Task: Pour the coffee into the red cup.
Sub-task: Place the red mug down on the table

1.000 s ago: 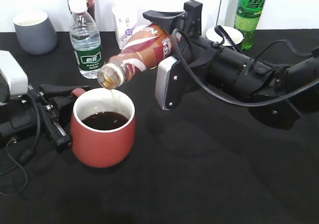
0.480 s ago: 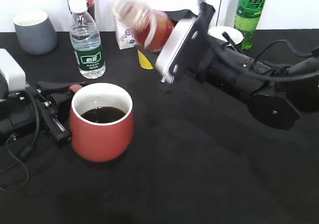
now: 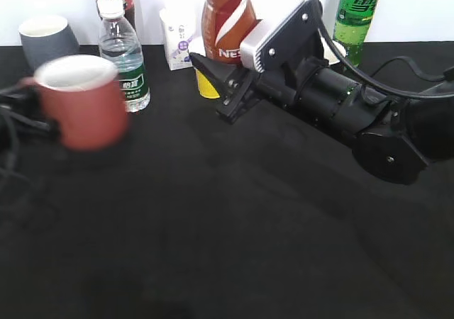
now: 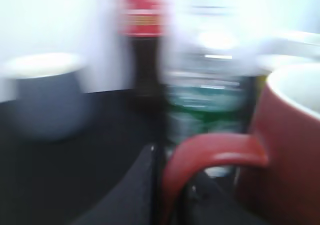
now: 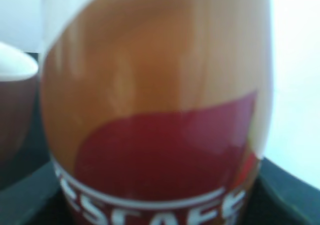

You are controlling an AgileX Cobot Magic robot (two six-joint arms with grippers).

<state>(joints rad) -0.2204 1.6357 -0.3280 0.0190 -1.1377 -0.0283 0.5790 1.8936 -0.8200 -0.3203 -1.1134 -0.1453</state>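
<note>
Two arms were both busy at this moment. At the upper left of the exterior frame the red cup (image 3: pixel 79 101) hung blurred above the black table (image 3: pixel 234 248), in front of the water bottle (image 3: pixel 123 57) and the grey cup (image 3: pixel 44 41). In the left wrist view its loop handle (image 4: pixel 210 157) arched over the dark fingers of the left gripper (image 4: pixel 172 195), which seemed clamped on that handle, though blur hid the contact. No liquid showed inside the cup from either angle.

At the upper middle the Nescafe bottle (image 3: pixel 225 18) was held upright in the air over the back of the table, with the right gripper (image 3: pixel 230 85) close against its lower part. The right wrist view was filled by the label (image 5: pixel 155 120), and the jaws still squeezed the bottle.

By my reading, the pouring step looked finished and the set-down step was in hand. Next, the right arm would need a gentle set-down, a clean release and a straight retreat so the bottle stayed standing; the left arm would need to keep the cup level.
</note>
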